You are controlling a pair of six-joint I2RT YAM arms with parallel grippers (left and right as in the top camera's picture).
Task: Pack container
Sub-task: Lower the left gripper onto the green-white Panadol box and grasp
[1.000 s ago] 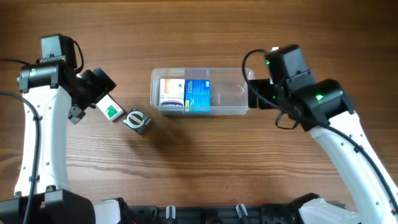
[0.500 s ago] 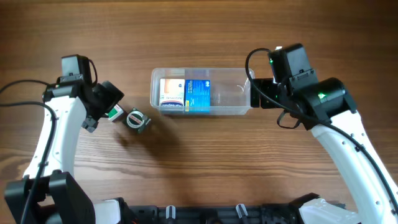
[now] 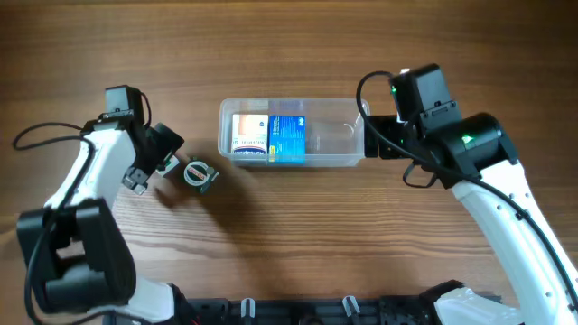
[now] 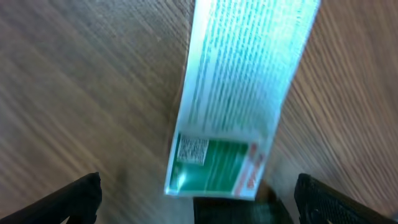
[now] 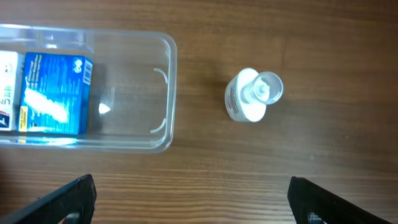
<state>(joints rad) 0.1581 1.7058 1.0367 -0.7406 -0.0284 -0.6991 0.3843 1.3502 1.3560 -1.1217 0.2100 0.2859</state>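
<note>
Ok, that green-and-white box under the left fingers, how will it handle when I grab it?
The green-and-white box looks like thin printed cardboard, so probably light and dentable under a hard squeeze. It lies flat on the table, so a push should slide it, not roll it. Long and narrow, it may swivel if gripped near one end.

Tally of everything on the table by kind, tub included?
Clear container: 1
Boxes: 3 (white box and blue box in the container, green-and-white box outside it)
White bottle: 1
Small grey-green item, kind unclear: 1
Total: 6
</note>
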